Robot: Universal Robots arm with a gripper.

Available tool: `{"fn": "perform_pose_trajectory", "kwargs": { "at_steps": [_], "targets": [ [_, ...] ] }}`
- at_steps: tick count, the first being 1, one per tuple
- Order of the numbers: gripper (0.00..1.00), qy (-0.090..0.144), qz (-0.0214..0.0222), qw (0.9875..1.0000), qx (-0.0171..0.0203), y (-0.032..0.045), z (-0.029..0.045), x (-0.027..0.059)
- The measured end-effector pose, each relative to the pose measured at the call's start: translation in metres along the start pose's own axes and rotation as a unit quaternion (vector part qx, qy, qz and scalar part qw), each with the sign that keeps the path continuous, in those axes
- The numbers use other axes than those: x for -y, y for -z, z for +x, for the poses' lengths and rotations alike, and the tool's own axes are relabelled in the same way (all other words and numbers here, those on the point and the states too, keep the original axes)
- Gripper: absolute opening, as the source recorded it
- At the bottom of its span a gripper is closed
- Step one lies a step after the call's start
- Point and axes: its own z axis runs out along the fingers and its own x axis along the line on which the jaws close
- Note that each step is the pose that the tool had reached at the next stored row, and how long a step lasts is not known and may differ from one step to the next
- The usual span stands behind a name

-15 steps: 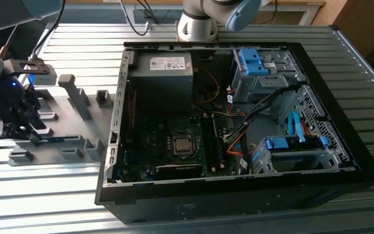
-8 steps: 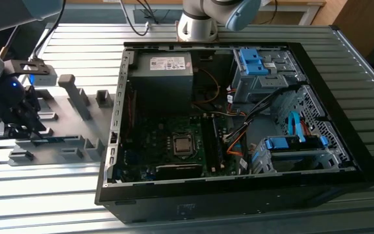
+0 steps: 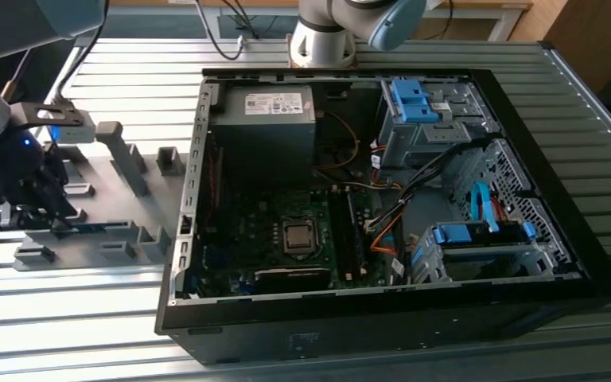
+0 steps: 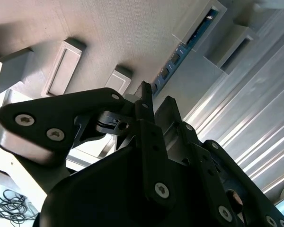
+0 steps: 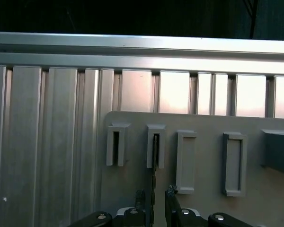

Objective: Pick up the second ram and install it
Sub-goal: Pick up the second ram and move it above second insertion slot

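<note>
Second ram point(image 5: 154, 176) slotted in grey holder point(image 5: 149, 151), tool point(image 5: 155, 195) straddling it, fingers point(image 5: 170, 197) parted

Slatted aluminium table point(image 3: 72, 318) carries an open black computer case point(image 3: 391, 322) holding a grey power supply point(image 3: 265, 111), CPU socket point(image 3: 298, 235) and blue drive-bay clips point(image 3: 412, 99); a grey holder plate point(image 3: 125, 203) with upright blocks lies beside it, toward the exterior view's left.

Glare streaks the slatted table point(image 4: 255, 123); the case point(image 3: 317, 338) interior lies dim
</note>
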Motion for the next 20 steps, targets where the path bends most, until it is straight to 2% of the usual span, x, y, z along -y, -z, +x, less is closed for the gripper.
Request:
{"fn": "perform_pose_trajectory", "kwargs": {
  "at_steps": [9, 15, 16, 20],
  "targets": [
    [0.30, 0.002, 0.0012, 1.0000, -0.0001, -0.0123, -0.0002, -0.0002],
    [0.29, 0.002, 0.0012, 1.0000, -0.0001, -0.0143, -0.0002, -0.0002],
    [0.22, 0.002, 0.0012, 1.0000, -0.0001, -0.0147, -0.0002, -0.0002],
    [0.22, 0.003, 0.0012, 1.0000, -0.0001, -0.0164, -0.0003, -0.0002]
  ]
}}
